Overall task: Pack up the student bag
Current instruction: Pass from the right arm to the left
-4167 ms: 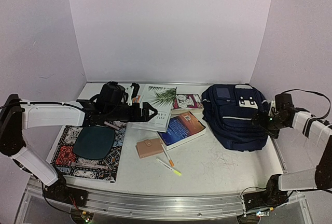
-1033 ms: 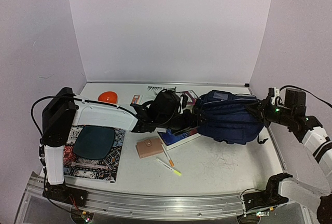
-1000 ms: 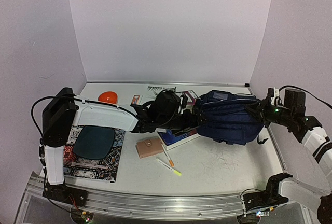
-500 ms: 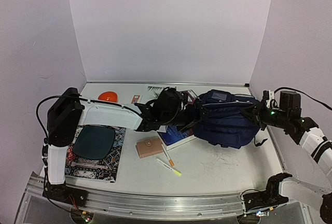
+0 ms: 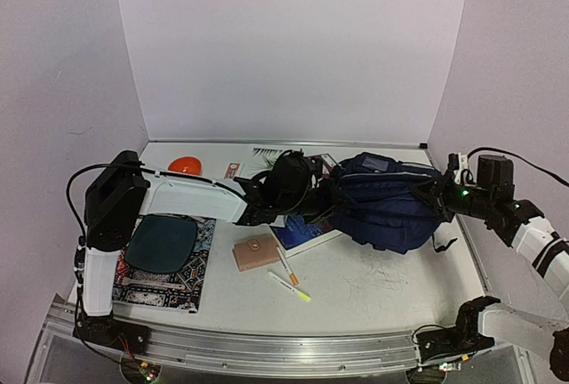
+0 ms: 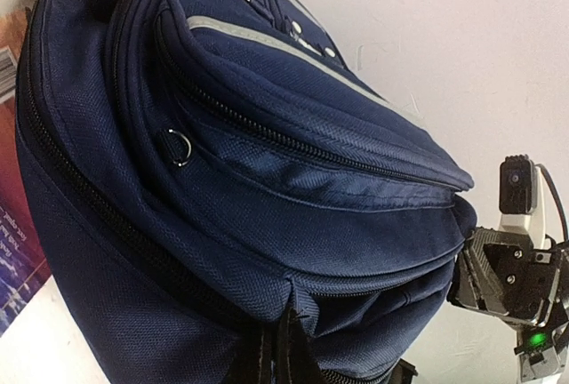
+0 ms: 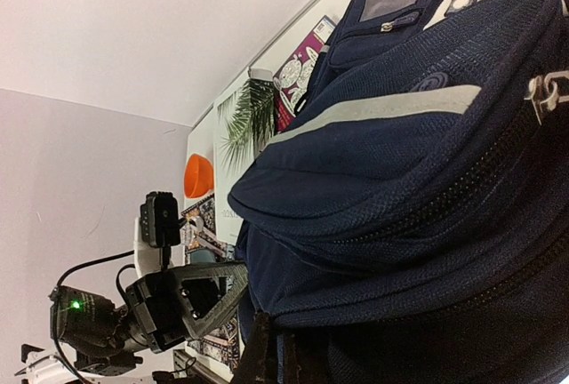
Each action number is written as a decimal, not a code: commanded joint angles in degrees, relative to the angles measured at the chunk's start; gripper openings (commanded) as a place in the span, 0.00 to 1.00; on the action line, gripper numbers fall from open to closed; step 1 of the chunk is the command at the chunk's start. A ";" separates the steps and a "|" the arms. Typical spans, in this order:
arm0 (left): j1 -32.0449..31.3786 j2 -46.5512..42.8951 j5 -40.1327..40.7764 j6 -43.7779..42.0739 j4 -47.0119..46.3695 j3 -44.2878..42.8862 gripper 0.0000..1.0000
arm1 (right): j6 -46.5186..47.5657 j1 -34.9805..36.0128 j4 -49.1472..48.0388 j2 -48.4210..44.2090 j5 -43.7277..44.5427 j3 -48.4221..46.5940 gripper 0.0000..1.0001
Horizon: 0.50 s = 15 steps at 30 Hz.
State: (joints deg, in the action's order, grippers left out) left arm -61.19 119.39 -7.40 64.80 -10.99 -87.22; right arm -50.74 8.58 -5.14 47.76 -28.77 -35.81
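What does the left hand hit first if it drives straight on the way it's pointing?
The student bag: the left hand is shut on its near end, pointing into it. Past the bag, roughly in line, sits the right hand, though depth is unclear.

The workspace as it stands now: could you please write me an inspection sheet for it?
Surface: white table, faintly scuffed.
Job's things: bag at right rear, zips look closed.
Clutter: patterned mat with a green pad, wallet, pens, books, orange bowl.
Grippers: left gripper and right gripper each shut on one end of the bag.
Cables: one cable loops off the left arm's shoulder, another over the right arm.
Surroundings: plain lilac walls; nothing else seen.
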 commanded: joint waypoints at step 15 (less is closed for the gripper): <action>7.79 -15.67 5.31 -19.24 6.50 -3.08 0.00 | 13.56 5.47 -3.24 8.74 -13.78 -14.64 0.11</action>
State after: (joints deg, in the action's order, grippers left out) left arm -55.43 110.68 -5.49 54.23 -7.48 -87.00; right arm -42.50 11.23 -4.92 54.88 -37.51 -45.30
